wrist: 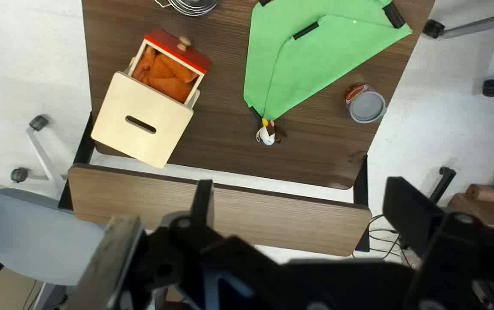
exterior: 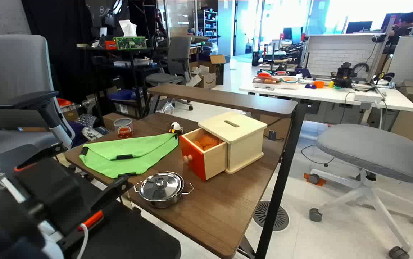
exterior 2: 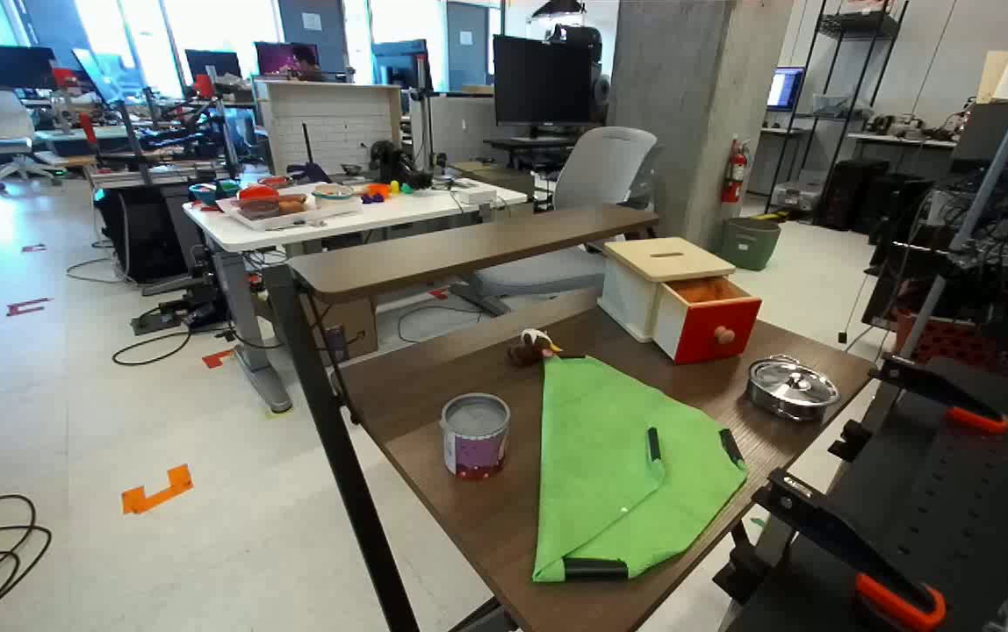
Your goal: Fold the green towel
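Your gripper (wrist: 300,189) stands spread; the wrist view crops the green towel (wrist: 313,64), which both exterior views frame whole.

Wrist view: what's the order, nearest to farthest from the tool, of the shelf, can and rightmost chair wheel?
1. Shelf: partly hidden by the tool.
2. Can: on the table, right side.
3. Rightmost chair wheel: farther right, beyond the table.

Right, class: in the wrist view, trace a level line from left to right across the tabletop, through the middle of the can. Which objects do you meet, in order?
Wooden drawer box → green towel → cylindrical can.
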